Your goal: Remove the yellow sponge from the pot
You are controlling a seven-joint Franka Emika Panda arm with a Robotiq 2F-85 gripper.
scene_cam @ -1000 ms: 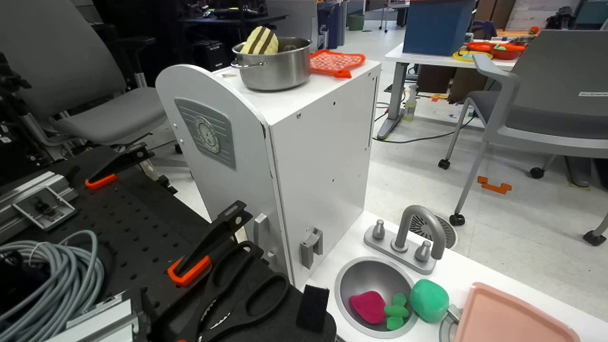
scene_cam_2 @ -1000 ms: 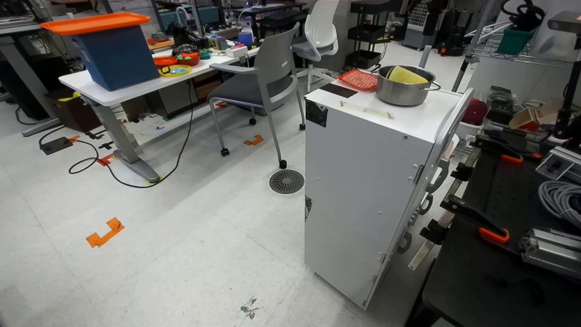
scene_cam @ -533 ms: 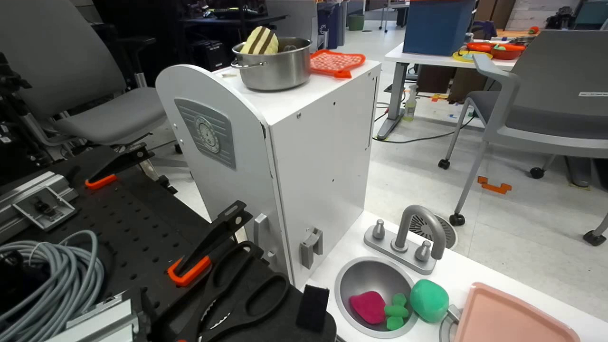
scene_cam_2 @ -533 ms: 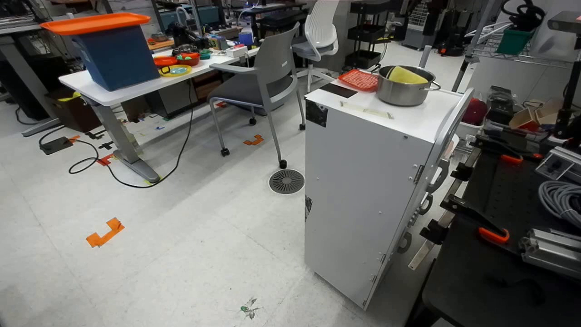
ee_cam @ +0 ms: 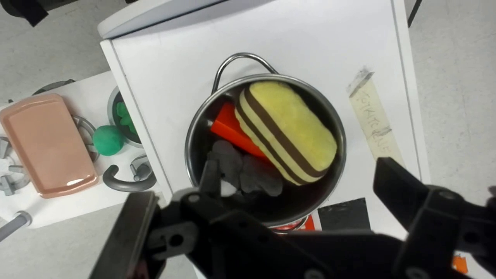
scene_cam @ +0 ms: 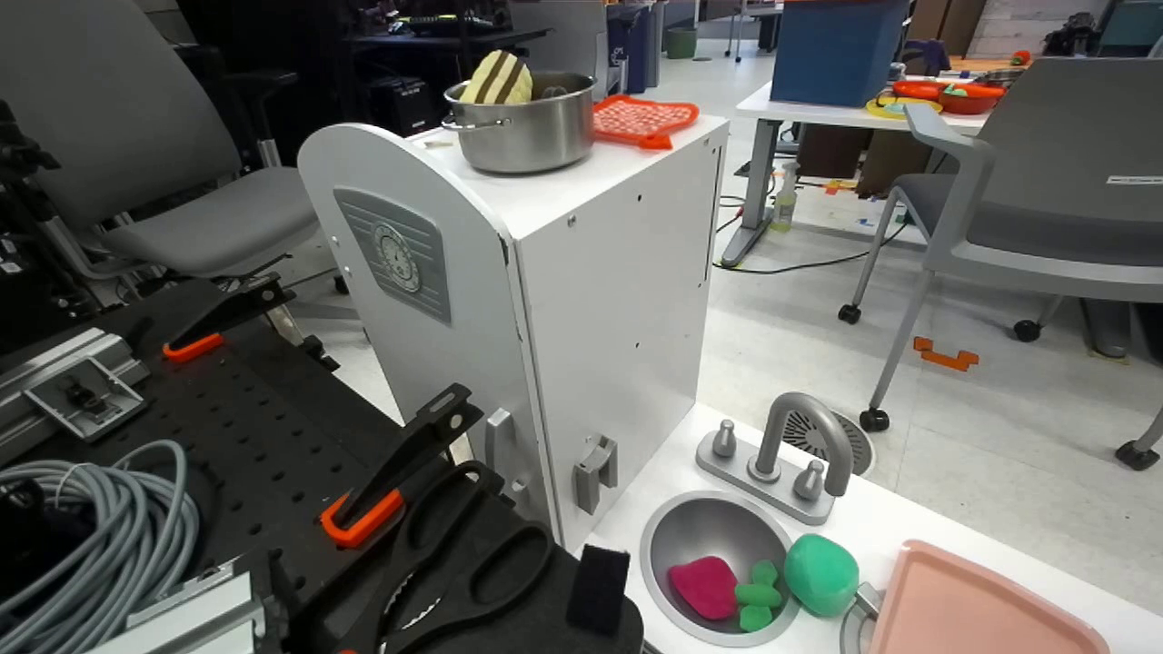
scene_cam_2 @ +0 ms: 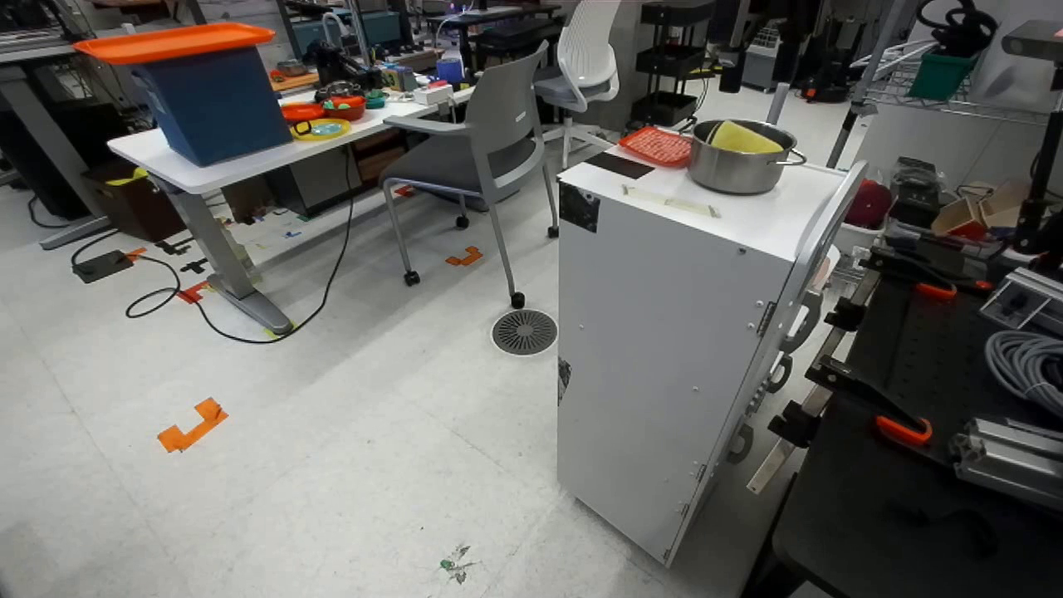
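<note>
The yellow sponge (ee_cam: 298,124) is a rounded yellow block with brown stripes. It leans tilted inside the steel pot (ee_cam: 188,149), against the wall. Its top rises above the rim in both exterior views (scene_cam: 498,80) (scene_cam_2: 743,137). The pot stands on the white cabinet top in both exterior views (scene_cam: 531,136) (scene_cam_2: 735,173). My gripper (ee_cam: 297,162) is open and empty above the pot in the wrist view. One finger (ee_cam: 211,174) overlaps the pot's inside and the other is past the rim. A black shape (scene_cam_2: 732,75) at an exterior view's top edge may be part of it.
A red piece (ee_cam: 236,130) and grey lumps (ee_cam: 255,174) lie in the pot beside the sponge. An orange-red grid mat (scene_cam: 643,118) lies beside the pot. The cabinet has a raised rounded panel (scene_cam: 436,163). Lower down are a faucet (scene_cam: 800,427) and pink tray (scene_cam: 981,609).
The black shape at the top edge of an exterior view hangs lower than before. The sponge and pot have not moved.
</note>
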